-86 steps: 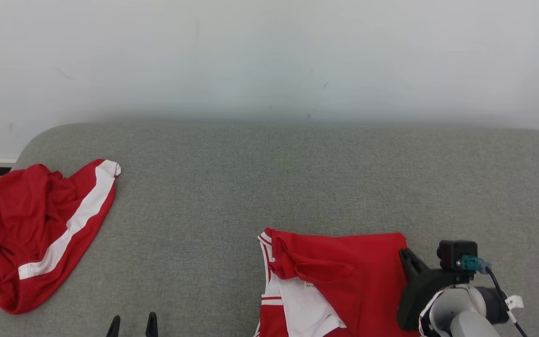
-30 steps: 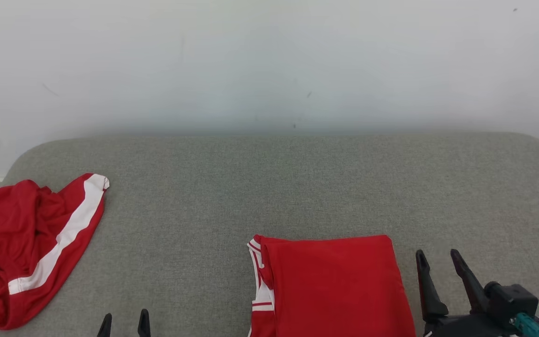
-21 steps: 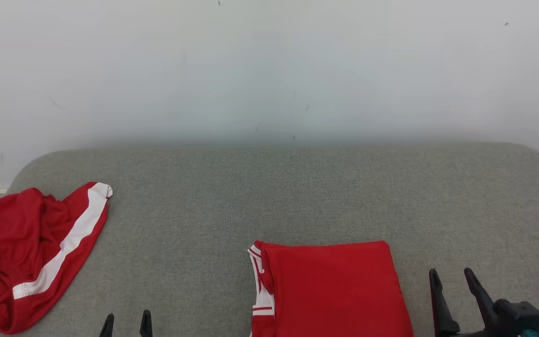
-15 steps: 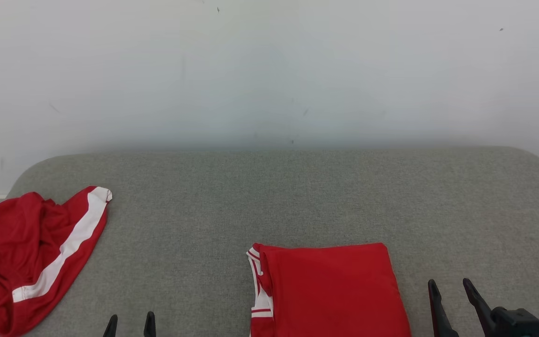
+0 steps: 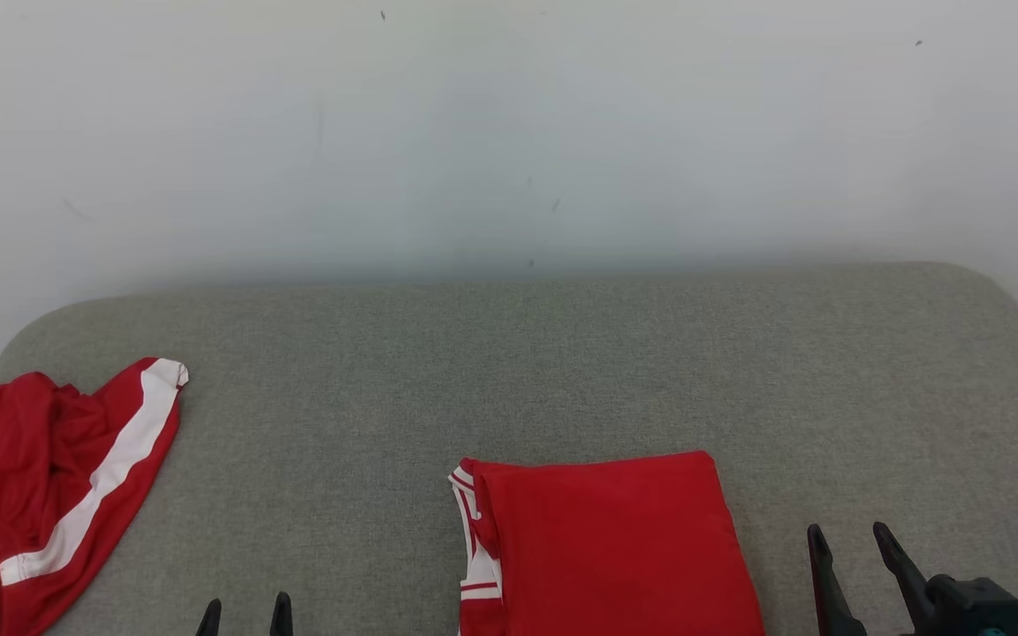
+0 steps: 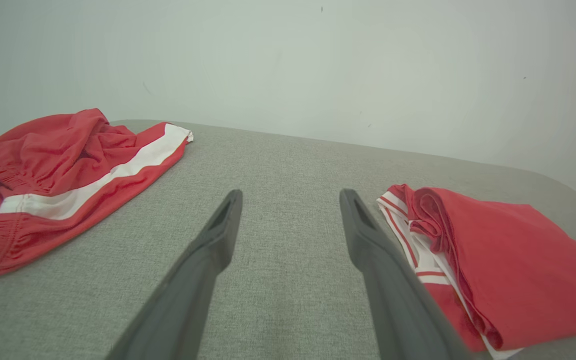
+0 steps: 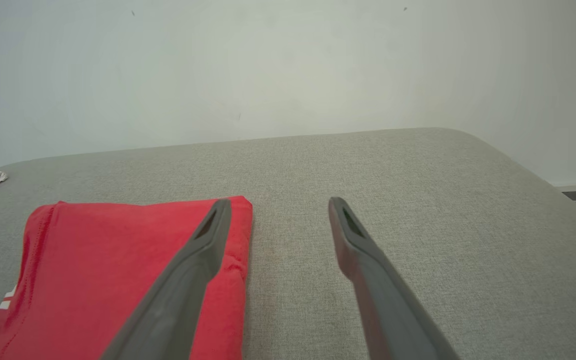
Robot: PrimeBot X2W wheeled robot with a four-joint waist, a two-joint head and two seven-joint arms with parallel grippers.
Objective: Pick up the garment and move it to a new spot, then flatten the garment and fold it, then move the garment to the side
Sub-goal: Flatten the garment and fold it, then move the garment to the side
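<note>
While left gripper (image 5: 247, 603) and right gripper (image 5: 847, 530) gape empty, garment (image 5: 606, 548), folded, lies between them, just left of right jaws; risk: single-layer pinch could unfold it during sideways move.

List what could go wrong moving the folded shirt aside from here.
1. The shirt has loose layers and white trim along its left edge; a pinch by the right fingers alone on the other side could drag the fold open.
2. Crumpled shorts take up the left end of the cushion; going that way may pile them together.
</note>
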